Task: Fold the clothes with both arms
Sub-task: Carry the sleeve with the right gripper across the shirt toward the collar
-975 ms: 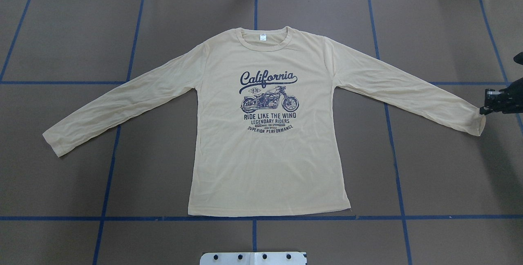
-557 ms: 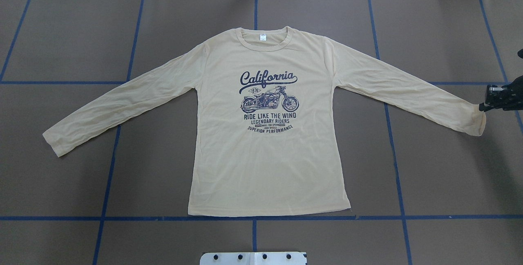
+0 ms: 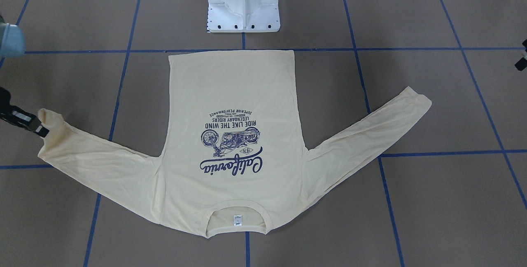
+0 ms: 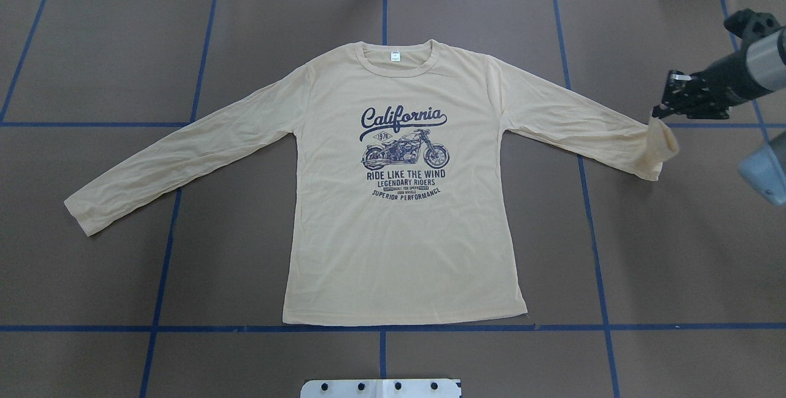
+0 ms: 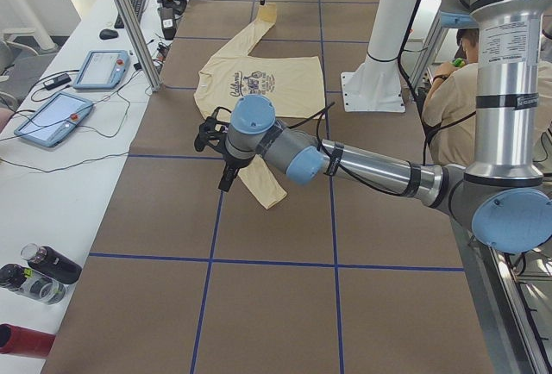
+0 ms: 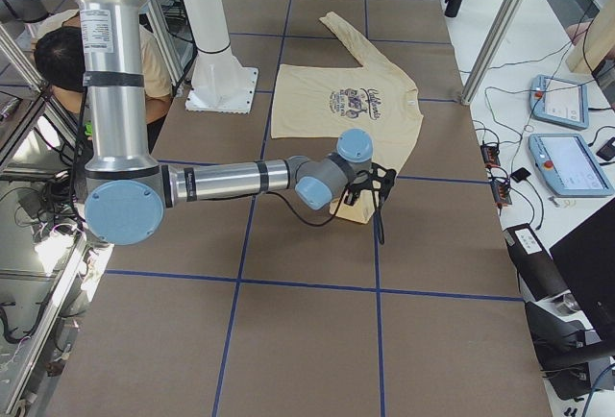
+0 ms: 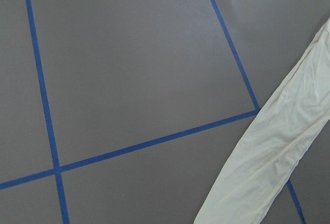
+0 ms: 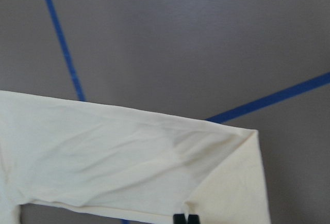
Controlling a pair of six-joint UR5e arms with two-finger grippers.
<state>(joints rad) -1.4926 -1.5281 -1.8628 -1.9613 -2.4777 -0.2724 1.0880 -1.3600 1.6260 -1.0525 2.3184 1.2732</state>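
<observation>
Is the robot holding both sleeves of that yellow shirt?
No: in the overhead view only the right tool grips a raised cuff of the shirt, while the other sleeve lies flat on the table, untouched.

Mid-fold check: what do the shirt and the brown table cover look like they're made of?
T-shirt: thin, soft knit, probably cotton or a blend. It is matte and finely wrinkled, and its cuff hangs limp from the right pincer. Table cover: looks like brown paper or card sheeting, flat with no sheen; exact material unclear. Blue lines: likely tape.
</observation>
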